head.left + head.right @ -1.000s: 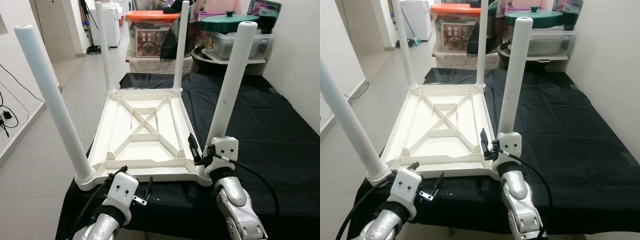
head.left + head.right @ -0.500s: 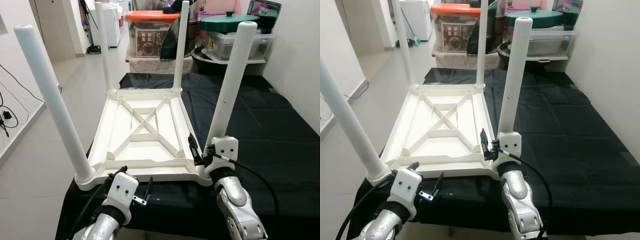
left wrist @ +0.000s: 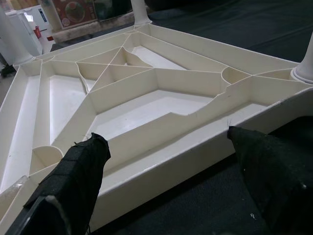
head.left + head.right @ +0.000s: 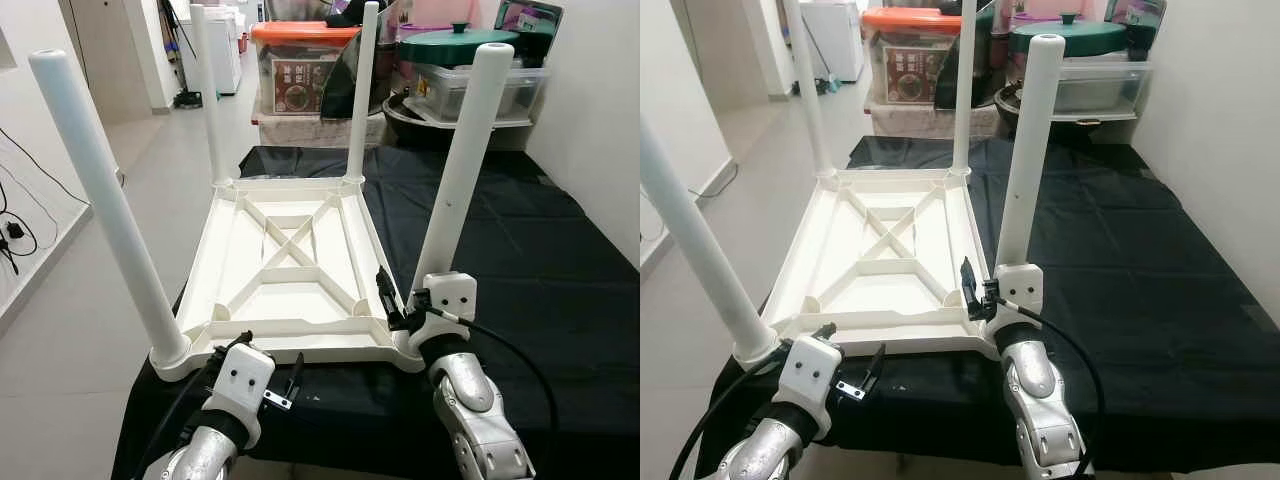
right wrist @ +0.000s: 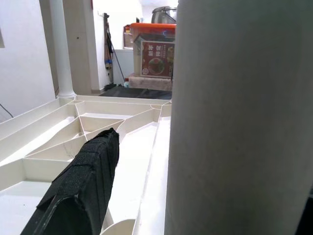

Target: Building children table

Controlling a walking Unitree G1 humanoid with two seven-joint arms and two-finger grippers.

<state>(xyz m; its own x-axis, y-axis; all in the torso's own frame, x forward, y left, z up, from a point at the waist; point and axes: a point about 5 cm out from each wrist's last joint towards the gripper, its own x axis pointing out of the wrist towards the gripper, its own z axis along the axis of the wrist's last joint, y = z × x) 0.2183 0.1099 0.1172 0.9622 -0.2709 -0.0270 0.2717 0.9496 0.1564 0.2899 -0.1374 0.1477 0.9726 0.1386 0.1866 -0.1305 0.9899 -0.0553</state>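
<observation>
White upturned table [image 4: 285, 270], right gripper [image 4: 398, 305] round near leg [image 4: 460, 165]; box label [image 4: 300, 82] unreadable.

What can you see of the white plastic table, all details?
The white plastic children's table lies upside down on a black cloth, its ribbed underside up with an X-shaped brace in the middle. Four round white legs stand in its corner sockets, pointing up. The right pincer sits at the base of the near right leg, fingers either side of it. The left pincer is open in front of the near edge, not touching it.
</observation>
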